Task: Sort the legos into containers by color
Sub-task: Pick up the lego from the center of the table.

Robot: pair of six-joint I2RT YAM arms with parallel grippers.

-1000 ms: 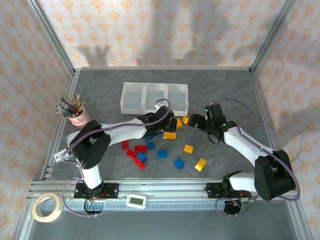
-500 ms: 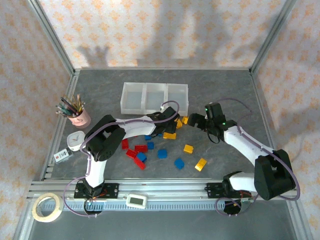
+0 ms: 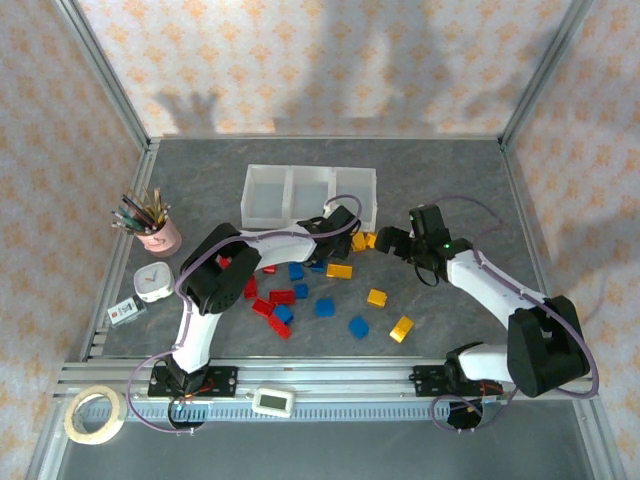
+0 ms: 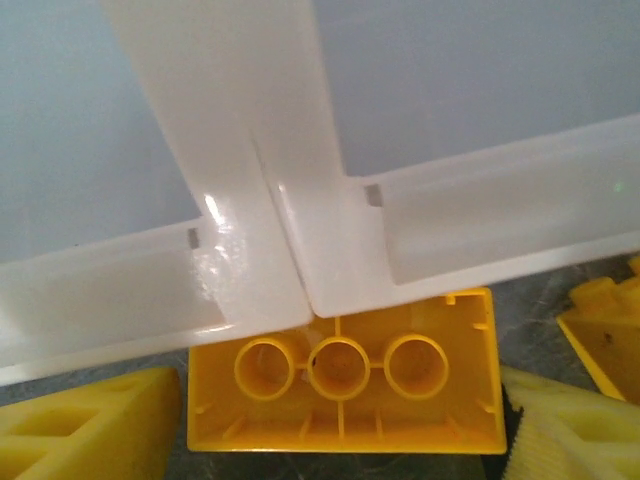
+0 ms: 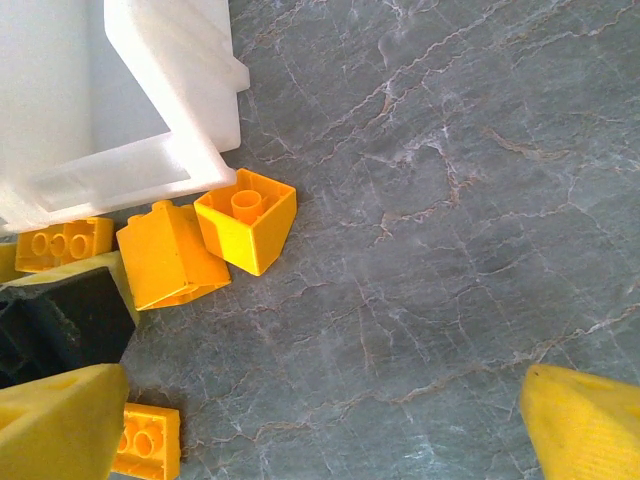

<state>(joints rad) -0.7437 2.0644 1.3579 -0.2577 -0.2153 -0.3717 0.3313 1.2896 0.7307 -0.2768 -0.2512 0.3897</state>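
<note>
The containers [image 3: 246, 200] are three joined white bins at the back of the table, all looking bare inside. Red, blue and yellow legos lie scattered in front of them, among them a blue brick [image 3: 325, 307] and a red brick [image 3: 282, 297]. My left gripper [image 3: 348, 232] [image 4: 340, 440] straddles a yellow oblong brick [image 4: 340, 385] lying hollow side up against the bins' rim [image 4: 290, 250]. Its right finger touches the brick; a thin gap shows at the left finger [image 4: 90, 420]. My right gripper [image 3: 385, 242] [image 5: 325, 440] stands wide open over bare table, beside two yellow bricks [image 5: 248, 220].
A pink cup of pencils [image 3: 155, 228], a white timer [image 3: 153, 282] and a small tag sit at the left. A tape roll [image 3: 92, 415] and a small display [image 3: 270, 400] lie on the near rail. More yellow bricks [image 3: 401, 329] lie at front right.
My left arm has reached further right to the bins' front edge, and its jaws have narrowed around the yellow brick. The right arm has stayed still.
</note>
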